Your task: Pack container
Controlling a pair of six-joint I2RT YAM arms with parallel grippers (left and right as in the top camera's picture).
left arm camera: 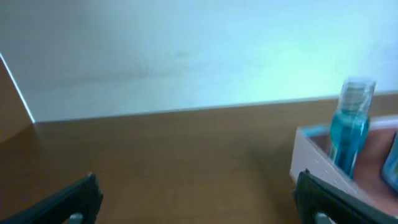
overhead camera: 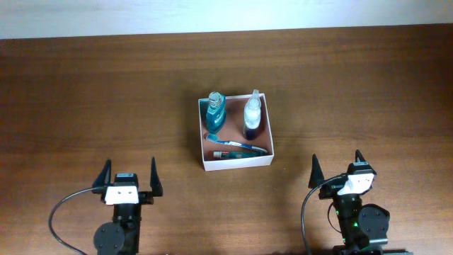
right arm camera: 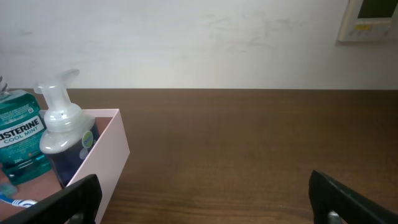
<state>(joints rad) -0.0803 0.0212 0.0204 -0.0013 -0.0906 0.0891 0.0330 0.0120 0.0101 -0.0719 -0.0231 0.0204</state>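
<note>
The container (overhead camera: pixel 204 138), a square white-walled box with a reddish-brown inside, sits mid-table. In it stand a teal mouthwash bottle (overhead camera: pixel 215 111) at the back left and a dark pump bottle with a white top (overhead camera: pixel 252 113) at the back right. A blue toothbrush (overhead camera: pixel 237 146) lies along its front. My left gripper (overhead camera: pixel 129 177) is open and empty near the front edge, left of the box. My right gripper (overhead camera: pixel 338 170) is open and empty, right of the box. The right wrist view shows the box wall (right arm camera: pixel 106 155), the mouthwash (right arm camera: pixel 22 134) and the pump bottle (right arm camera: pixel 62 134).
The left wrist view shows the box corner (left arm camera: pixel 311 158) and the teal bottle (left arm camera: pixel 349 124) at the right. A white wall runs behind the table's far edge (overhead camera: pixel 226 32). A wall panel (right arm camera: pixel 370 18) hangs at the upper right.
</note>
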